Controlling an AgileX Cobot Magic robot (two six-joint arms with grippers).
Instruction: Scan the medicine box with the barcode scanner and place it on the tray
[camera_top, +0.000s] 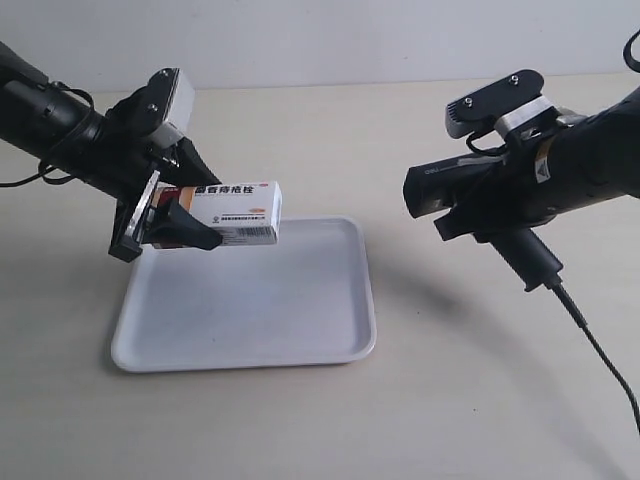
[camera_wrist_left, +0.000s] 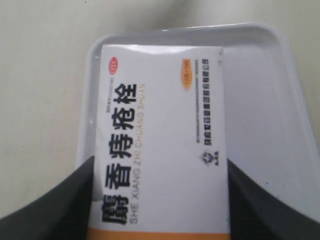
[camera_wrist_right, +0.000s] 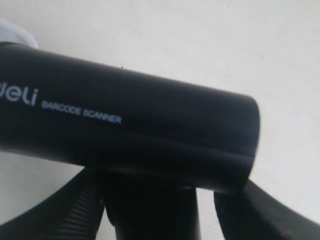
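The medicine box (camera_top: 237, 212), white with an orange stripe and dark Chinese lettering, hangs above the far left part of the white tray (camera_top: 270, 310). My left gripper (camera_top: 193, 207) is shut on its end. In the left wrist view the box (camera_wrist_left: 160, 125) fills the space between both black fingers (camera_wrist_left: 60, 210), with the tray (camera_wrist_left: 270, 100) beneath. The black barcode scanner (camera_top: 465, 185) is held in the air to the right of the tray, its head pointing toward the box. My right gripper (camera_top: 503, 218) is shut on it. The right wrist view shows the scanner's head (camera_wrist_right: 130, 125) across the gripper (camera_wrist_right: 165, 210).
The scanner's black cable (camera_top: 600, 350) trails from the handle down across the beige table (camera_top: 450, 400) toward the near right. The tray lies flat on the table with nothing resting on it.
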